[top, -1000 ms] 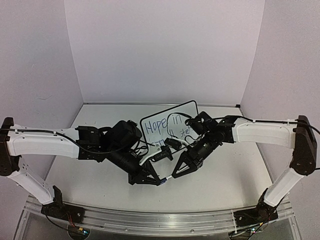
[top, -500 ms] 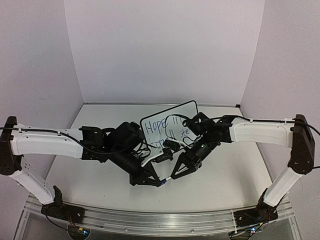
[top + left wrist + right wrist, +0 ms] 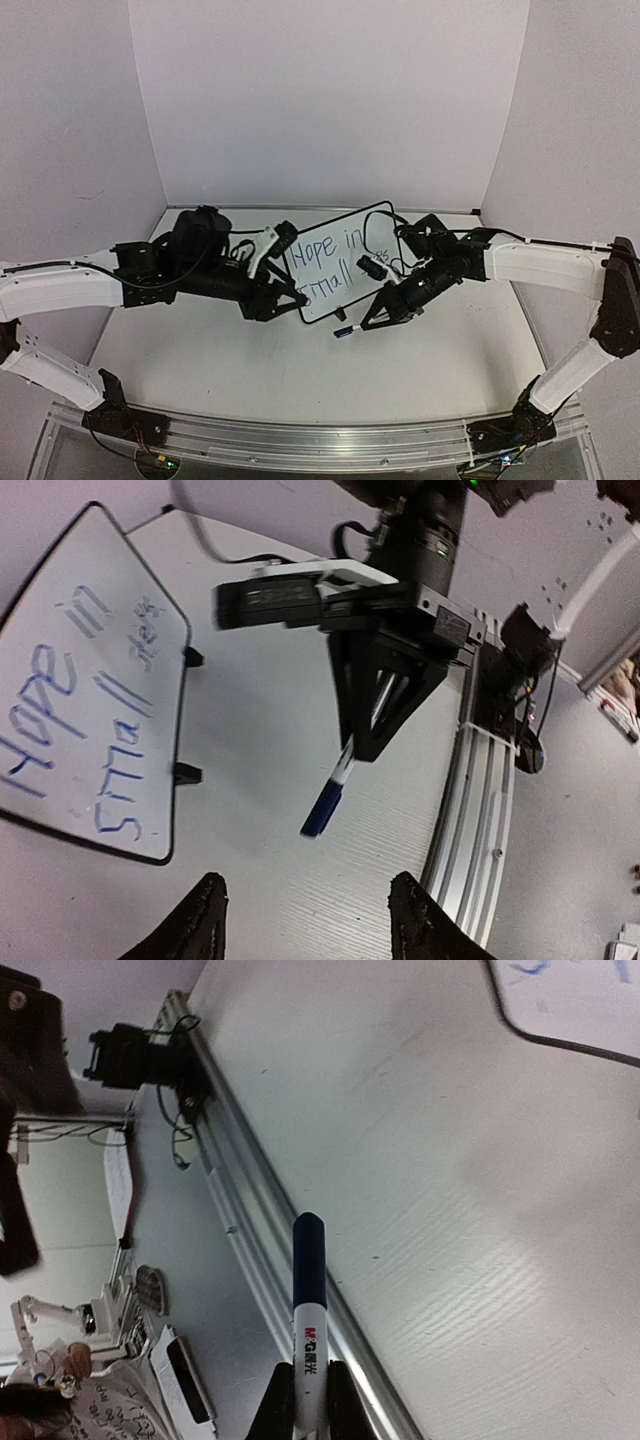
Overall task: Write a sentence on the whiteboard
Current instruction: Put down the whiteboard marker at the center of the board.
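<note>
From the left wrist, the left claw [image 3: 310, 918] stood spread, its two black fingertips [image 3: 208, 912] apart with nothing between them. One whiteboard [image 3: 100, 550] rested on the pale, faintly ridged worktop [image 3: 270, 690]. It was flat and white, with a thin black frame, rounded corners and two small black feet [image 3: 187, 658]. The sentence [image 3: 75, 710] ran across it in blue in two lines, the last word smaller. Opposite, the right claw [image 3: 355, 752] pinched one marker [image 3: 325, 805], white-barrelled with a blue end.

From the right wrist, that marker rose between two closed fingers [image 3: 272, 1412], touching both. A corner of the board showed at the upper right.

From above, the board stood tilted at mid-worktop between the two claws, the left just beside its left edge and the right near its lower right corner.
</note>
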Tool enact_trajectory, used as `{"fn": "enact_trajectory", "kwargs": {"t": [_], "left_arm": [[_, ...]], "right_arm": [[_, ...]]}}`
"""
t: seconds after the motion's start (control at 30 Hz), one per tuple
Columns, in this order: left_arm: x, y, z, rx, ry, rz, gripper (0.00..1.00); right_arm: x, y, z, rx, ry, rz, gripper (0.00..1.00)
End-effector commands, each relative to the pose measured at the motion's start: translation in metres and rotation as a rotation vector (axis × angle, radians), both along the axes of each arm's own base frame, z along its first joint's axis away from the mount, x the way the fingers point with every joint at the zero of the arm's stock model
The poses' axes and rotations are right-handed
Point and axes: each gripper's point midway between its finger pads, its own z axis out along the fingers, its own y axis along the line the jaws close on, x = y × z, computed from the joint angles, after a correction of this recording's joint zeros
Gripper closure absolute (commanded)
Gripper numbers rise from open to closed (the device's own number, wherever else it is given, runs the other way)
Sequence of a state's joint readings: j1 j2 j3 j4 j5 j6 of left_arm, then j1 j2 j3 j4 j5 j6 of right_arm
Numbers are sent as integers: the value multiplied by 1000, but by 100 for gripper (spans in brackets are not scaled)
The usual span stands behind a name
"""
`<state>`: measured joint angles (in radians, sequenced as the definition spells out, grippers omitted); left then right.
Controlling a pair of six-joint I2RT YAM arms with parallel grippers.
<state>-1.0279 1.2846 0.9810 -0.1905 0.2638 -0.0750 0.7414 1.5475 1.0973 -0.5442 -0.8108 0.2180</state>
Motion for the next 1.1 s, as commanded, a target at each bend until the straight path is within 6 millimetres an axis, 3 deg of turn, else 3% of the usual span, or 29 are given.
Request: {"fn": "enact_trajectory", "kwargs": {"t": [0.0, 0.27, 0.4, 0.47, 0.57, 0.83, 0.97, 1.07], "left_arm": [[37, 44, 6, -48, -16, 222, 39], [92, 108, -26, -15, 70, 538, 20], [109, 127, -36, -6, 95, 645, 16], [124, 146, -42, 5, 90, 758, 13], [137, 162, -46, -9, 95, 839, 11], [167, 210, -67, -6, 117, 1031, 9], [186, 246, -81, -27, 143, 1136, 3], [208, 274, -79, -75, 125, 1220, 1]], "right_arm": [[37, -31, -19, -124, -140, -151, 100], [65, -51, -62, -200, -161, -281, 97], [73, -62, -83, -276, -152, -329, 83], [78, -70, -91, -318, -157, -358, 68], [85, -81, -96, -361, -180, -395, 46], [104, -118, -102, -503, -284, -488, 7], [125, -142, -93, -548, -338, -581, 2], [145, -161, -79, -538, -389, -669, 2]]}}
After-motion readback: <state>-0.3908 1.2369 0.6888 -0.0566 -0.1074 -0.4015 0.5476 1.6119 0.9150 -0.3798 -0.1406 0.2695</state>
